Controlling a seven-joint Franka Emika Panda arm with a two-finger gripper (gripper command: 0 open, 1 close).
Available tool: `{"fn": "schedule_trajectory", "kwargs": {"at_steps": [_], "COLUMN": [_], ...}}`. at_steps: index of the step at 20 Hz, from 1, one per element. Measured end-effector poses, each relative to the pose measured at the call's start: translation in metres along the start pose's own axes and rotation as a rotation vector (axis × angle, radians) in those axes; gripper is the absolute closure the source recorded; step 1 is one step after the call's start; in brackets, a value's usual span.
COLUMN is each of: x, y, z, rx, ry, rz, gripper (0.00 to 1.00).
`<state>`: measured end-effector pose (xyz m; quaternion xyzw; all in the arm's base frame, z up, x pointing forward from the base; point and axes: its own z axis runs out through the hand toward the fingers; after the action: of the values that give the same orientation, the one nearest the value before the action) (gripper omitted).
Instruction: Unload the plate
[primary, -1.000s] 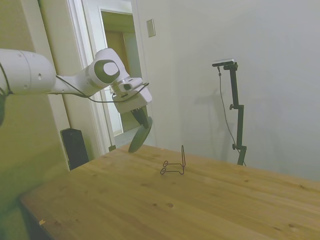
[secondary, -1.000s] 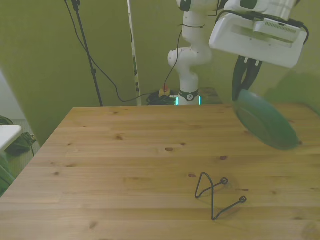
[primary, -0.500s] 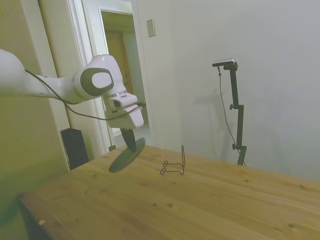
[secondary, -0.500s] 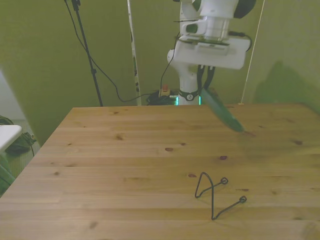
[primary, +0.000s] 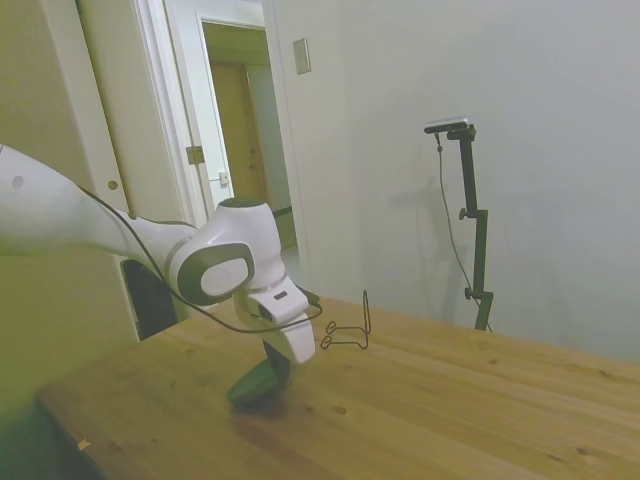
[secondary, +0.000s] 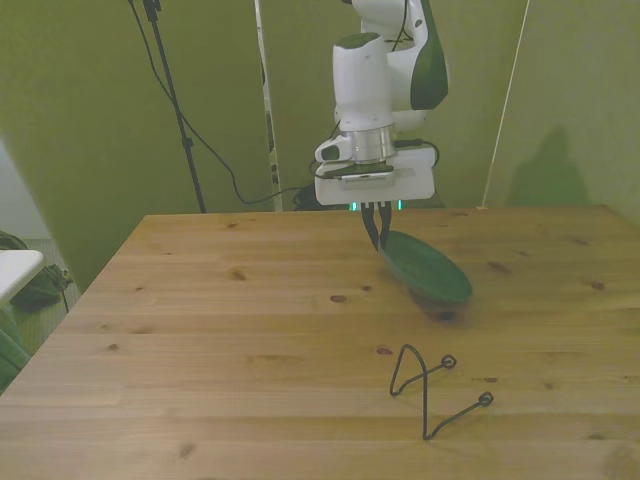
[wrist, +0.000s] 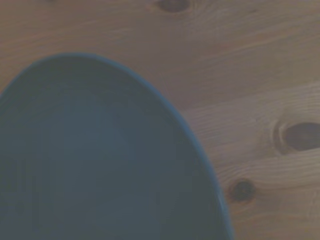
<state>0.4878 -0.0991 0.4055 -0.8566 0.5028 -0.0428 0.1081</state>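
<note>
Just above the table (secondary: 200, 300), on the robot's side of the wire stand (secondary: 432, 390) and a little toward the front view's left of it, the plate (secondary: 425, 268) hangs tilted from the gripper (secondary: 378, 228), its lower rim close to the wood — whether it actually touches is hard to tell, though a shadow sits directly beneath it in the front view. The side view shows the same thing: the plate (primary: 257, 382) slants down from the gripper (primary: 277, 362) with its low edge at or nearly at the table (primary: 450, 410), near the wire stand (primary: 350, 327) but clear of it. The two fingers are closed on the plate's upper rim, pinching it by the edge. From the wrist, the plate (wrist: 90, 160) fills most of the picture as a dark rounded surface over knotty table (wrist: 260, 75) boards. As for progress, the stand holds nothing and the plate is well out of it, so the lifting-off part looks done — what seems left is to lay the plate flat on the wood, let go of the rim, and draw the arm away.
</note>
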Motion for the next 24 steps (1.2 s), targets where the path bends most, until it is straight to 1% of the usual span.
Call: {"fn": "schedule_trajectory", "kwargs": {"at_steps": [3,6,7,11,17,21,24], "x": [0.020,0.030,0.031,0.029,0.023,0.023,0.018], "y": [0.018,0.030,0.031,0.030,0.032,0.031,0.025], "z": [0.010,0.025,0.029,0.035,0.042,0.037,0.023], "rx": [0.042,0.042,0.037,0.033,0.027,0.034,0.054], "ry": [-0.052,-0.080,-0.082,-0.070,-0.070,-0.064,-0.056], "rz": [0.033,0.032,0.022,-0.028,-0.041,-0.046,-0.062], "gripper": [1.00,1.00,0.00,0.00,0.00,0.00,0.00]}}
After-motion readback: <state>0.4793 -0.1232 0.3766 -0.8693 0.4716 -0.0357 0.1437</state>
